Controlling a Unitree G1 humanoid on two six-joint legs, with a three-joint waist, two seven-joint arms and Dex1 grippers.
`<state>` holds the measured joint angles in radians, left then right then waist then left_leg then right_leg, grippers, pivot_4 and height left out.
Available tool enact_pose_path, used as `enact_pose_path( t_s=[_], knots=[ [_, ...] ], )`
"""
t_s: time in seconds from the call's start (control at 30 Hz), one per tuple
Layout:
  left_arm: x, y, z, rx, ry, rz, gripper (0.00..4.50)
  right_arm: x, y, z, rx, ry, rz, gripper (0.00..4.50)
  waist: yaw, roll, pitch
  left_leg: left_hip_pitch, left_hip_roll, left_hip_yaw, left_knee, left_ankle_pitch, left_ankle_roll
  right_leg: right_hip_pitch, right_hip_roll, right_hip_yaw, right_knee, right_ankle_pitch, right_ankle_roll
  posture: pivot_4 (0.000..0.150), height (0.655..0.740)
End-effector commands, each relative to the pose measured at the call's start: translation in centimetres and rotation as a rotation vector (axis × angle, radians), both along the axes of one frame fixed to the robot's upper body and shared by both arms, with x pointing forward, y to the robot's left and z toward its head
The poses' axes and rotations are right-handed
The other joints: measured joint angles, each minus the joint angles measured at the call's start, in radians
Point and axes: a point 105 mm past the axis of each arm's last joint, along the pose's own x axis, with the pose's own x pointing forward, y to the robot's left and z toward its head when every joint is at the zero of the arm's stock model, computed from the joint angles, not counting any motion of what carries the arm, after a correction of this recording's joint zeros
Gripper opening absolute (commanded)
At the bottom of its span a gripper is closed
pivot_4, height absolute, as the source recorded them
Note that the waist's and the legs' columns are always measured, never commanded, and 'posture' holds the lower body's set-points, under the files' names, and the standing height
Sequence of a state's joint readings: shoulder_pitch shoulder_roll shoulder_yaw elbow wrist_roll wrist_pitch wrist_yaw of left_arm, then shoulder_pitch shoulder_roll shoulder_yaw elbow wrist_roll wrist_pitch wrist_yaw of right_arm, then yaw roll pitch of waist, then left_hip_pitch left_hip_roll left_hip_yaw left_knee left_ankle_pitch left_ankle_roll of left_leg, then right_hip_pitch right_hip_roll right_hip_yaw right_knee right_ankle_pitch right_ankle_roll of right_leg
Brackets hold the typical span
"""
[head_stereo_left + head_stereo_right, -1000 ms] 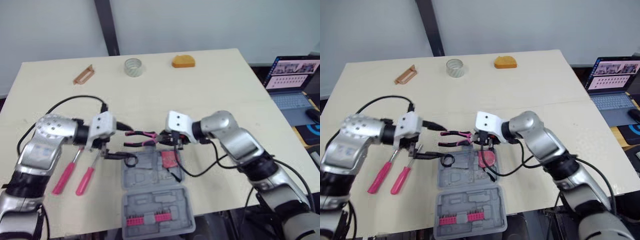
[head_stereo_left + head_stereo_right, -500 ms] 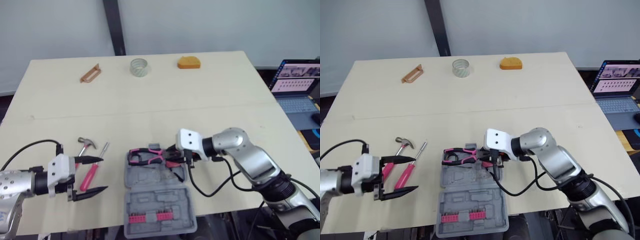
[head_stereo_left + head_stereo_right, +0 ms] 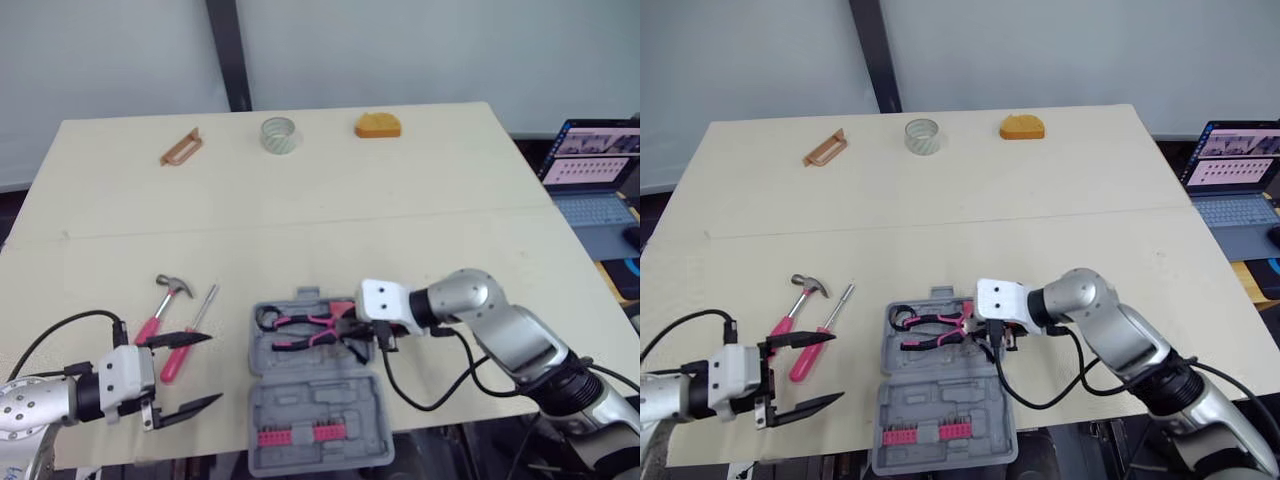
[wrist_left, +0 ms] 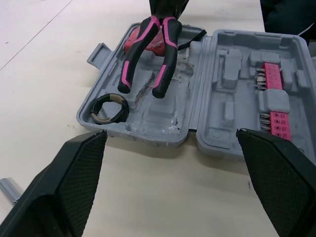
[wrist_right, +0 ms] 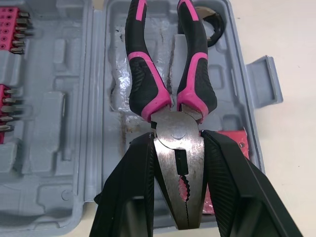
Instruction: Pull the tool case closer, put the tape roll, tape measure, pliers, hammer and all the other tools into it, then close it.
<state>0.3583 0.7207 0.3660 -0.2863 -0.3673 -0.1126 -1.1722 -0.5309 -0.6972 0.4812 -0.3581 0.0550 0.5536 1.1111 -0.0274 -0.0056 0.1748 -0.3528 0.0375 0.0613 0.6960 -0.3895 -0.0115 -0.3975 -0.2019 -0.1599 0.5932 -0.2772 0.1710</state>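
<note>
Right wrist view: right claw (image 5: 177, 143) clamped on pliers (image 5: 142, 84) head; handles point straight ahead over case (image 5: 59, 128) tray, probably touching it. Left claw (image 3: 210, 370) spread, empty, farther off.

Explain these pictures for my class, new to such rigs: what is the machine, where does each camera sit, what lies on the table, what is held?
It is a humanoid robot with two arms, each ending in a two-fingered gripper. Two pictures come from its head, looking down; two from its wrists. The right gripper holds pink-handled pliers over the open tool case. The left gripper is open, holding nothing. On the table lie a hammer, a screwdriver, a tape roll and an orange thing shaped like a bread slice.
</note>
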Motion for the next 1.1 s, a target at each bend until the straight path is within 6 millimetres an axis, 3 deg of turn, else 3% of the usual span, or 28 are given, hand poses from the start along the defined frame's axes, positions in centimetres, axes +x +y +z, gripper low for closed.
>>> enact_pose_path(
  t_s=[0.03,0.47,1.1],
  knots=[
    [-0.1,-0.2,-0.1,-0.008,-0.01,-0.002,4.5,-1.1,0.8,0.5,0.004,-0.016,0.035,0.95,0.001,0.0,0.0,0.0,0.0,0.0,0.0,0.0,0.0,0.0,0.0,0.0,0.0,0.0,0.0,0.15,0.74],
    [-0.6,-0.7,-0.5,-0.022,0.001,-0.007,4.5,-1.9,2.1,-0.7,-0.032,-0.001,0.007,0.95,0.0,0.0,0.0,0.0,0.0,0.0,0.0,0.0,0.0,0.0,0.0,0.0,0.0,0.0,0.0,0.15,0.74],
    [-0.3,-0.5,-0.6,-0.02,-0.011,0.015,4.5,-1.7,2.8,-1.0,-0.021,0.0,-0.009,0.95,0.0,0.0,0.0,0.0,0.0,0.0,0.0,0.0,0.0,0.0,0.0,0.0,0.0,0.0,0.0,0.15,0.74]
  ],
)
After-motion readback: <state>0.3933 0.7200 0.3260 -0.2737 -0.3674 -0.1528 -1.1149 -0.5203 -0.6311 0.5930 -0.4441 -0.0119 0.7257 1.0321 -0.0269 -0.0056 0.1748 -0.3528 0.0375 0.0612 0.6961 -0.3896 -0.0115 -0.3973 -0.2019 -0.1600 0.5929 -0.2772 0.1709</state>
